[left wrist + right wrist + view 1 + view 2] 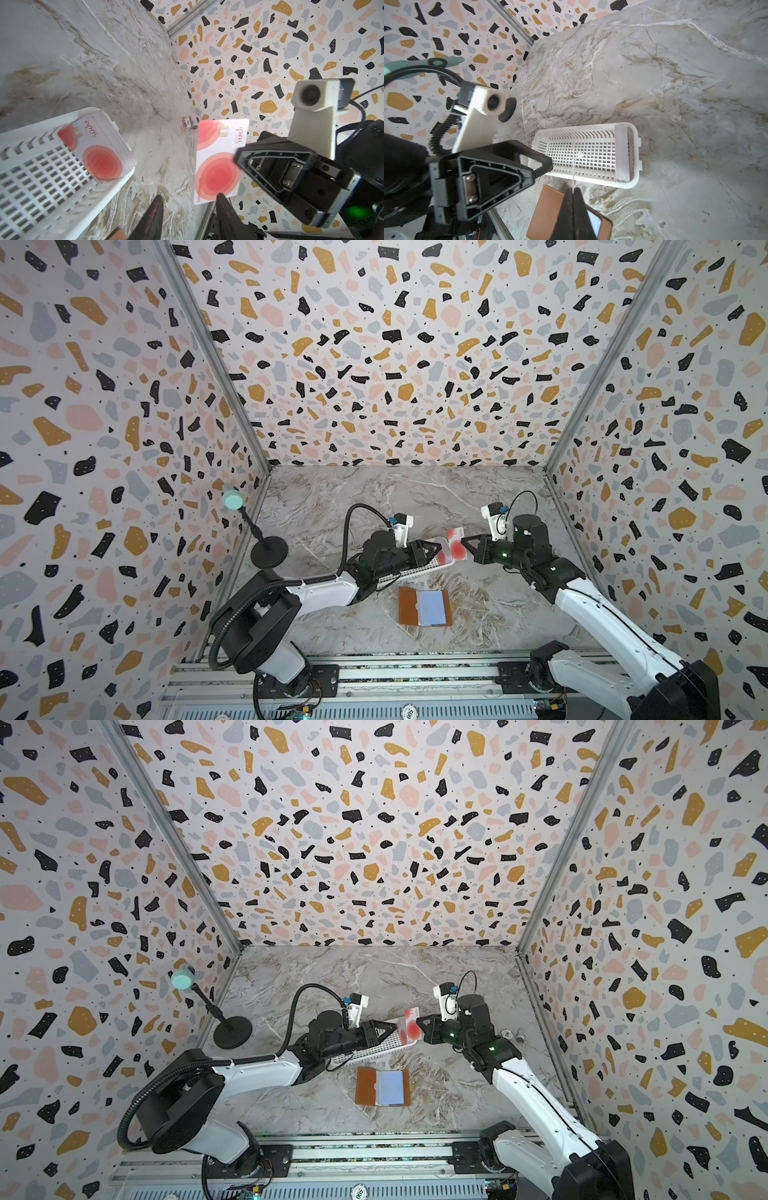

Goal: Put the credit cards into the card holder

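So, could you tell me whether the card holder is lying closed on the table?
No, in a top view the card holder lies spread open, pale blue sleeve showing.

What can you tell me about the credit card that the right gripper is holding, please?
The held card is thin, whitish-pink, with two red round blobs, a gold chip and red lettering. It hangs in the air, pinched at one long edge by the shut right gripper. The open left gripper has a fingertip overlapping a short edge; contact is unclear.

White slotted basket [581, 127], black stand [269, 551], marble tabletop [374, 497]
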Tool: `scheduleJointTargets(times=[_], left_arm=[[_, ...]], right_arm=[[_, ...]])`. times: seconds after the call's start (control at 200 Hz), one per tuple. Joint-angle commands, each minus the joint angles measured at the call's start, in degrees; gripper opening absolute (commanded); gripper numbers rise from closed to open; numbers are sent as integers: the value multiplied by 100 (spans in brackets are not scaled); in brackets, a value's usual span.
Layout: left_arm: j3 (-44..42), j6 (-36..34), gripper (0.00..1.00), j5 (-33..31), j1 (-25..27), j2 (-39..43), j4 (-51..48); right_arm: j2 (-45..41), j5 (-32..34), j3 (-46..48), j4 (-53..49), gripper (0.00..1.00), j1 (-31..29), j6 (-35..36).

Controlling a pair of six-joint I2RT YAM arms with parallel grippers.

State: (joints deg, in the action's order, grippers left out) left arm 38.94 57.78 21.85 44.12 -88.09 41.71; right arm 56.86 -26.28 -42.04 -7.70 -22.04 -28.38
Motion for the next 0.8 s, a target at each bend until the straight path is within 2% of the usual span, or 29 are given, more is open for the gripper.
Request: scheduleJointTargets(times=[0.0, 0.26, 0.496, 0.796], left_arm=[[17, 43, 46, 263, 33, -36, 725], [-138, 204, 42, 614, 22, 44, 1363], [-253, 224, 39, 716, -37, 328, 1466], [-299, 828, 25, 1117, -52, 334, 2281]], right_arm=[[-153, -556, 27, 304, 0, 93, -173], [-322, -1224, 117, 756, 0, 104, -646], [-428, -1609, 218, 1134, 0, 104, -1043], [-562, -1868, 446, 1630, 0, 104, -1463]])
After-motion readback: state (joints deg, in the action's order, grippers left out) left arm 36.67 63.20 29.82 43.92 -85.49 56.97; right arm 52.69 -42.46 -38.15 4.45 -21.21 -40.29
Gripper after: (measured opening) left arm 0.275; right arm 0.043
